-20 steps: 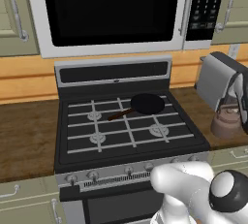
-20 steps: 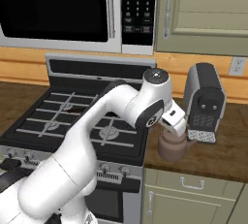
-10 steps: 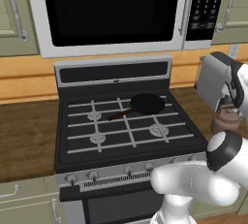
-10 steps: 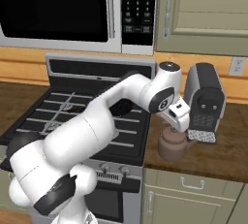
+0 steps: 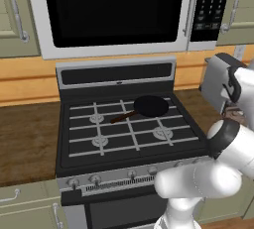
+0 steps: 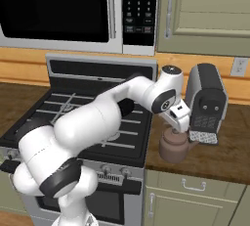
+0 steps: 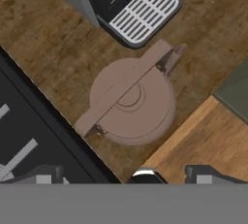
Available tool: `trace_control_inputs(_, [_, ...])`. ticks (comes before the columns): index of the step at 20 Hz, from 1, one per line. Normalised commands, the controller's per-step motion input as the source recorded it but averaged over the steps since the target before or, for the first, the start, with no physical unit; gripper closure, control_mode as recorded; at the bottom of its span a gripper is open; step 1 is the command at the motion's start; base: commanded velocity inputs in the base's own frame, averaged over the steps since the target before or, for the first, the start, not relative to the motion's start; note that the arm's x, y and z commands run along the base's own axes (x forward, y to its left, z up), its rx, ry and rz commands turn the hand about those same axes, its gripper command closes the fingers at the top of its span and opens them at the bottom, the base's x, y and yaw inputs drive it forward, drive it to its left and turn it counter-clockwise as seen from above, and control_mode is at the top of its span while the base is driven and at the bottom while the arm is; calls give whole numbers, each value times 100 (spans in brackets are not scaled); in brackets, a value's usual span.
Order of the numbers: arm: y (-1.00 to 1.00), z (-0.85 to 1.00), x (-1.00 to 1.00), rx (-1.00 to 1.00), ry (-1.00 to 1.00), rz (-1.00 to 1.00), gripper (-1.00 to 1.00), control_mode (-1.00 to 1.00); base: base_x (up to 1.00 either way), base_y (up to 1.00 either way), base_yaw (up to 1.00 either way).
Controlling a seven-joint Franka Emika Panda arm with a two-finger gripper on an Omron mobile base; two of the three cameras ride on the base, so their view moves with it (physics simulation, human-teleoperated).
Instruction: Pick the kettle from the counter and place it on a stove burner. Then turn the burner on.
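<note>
The kettle (image 6: 174, 146) sits upright on the dark wood surface (image 6: 219, 151), just right of the stove (image 6: 78, 122) and in front of a grey coffee machine (image 6: 207, 100), close to its drip tray. In the right base view the white arm reaches across the stove and its hand (image 6: 179, 120) hangs just above the kettle's top, fingers spread wide and holding nothing; the kettle's lower body and spout show below it. The hand view looks straight down on the kettle (image 7: 131, 99): its flat handle runs diagonally across the round lid, the small lid knob lies under the handle's middle, and the short spout points toward the upper right of that picture. The same view shows the coffee machine's slotted drip tray (image 7: 140, 12) near the kettle but not touching it, and the stove's black edge (image 7: 34, 121) on the other side. The left base view shows what the others hide: a black frying pan (image 5: 150, 106) with a brown handle lying over the back right burner, while the front right burner (image 5: 162, 133) and the two left ones are bare under the light grey grates. There the arm's elbow covers the kettle's spot, and the coffee machine (image 5: 218, 82) stands behind it. The microwave (image 6: 139, 10) above the stove has a keypad whose writing is too small to read; no brand name can be made out anywhere.
</note>
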Motion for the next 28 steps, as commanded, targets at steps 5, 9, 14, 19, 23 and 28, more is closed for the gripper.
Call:
trace_control_inputs(5, [0, -11, 30, 0, -1, -3, -100, -100, 0, 0, 0])
trace_control_inputs(9, [0, -15, 18, -2, 0, 0, -100, -100, 0, 0, 0])
trace_control_inputs(14, [0, -26, 7, -4, 0, 0, -100, -100, 0, 0, 0])
trace_control_inputs(19, [0, -29, 10, -6, 0, 0, -100, -100, 0, 0, 0])
trace_control_inputs(23, [0, -16, 14, -2, -6, 0, -100, -100, 0, 0, 0])
trace_control_inputs(28, [0, -14, 15, -1, -5, 0, -100, -100, 0, 0, 0])
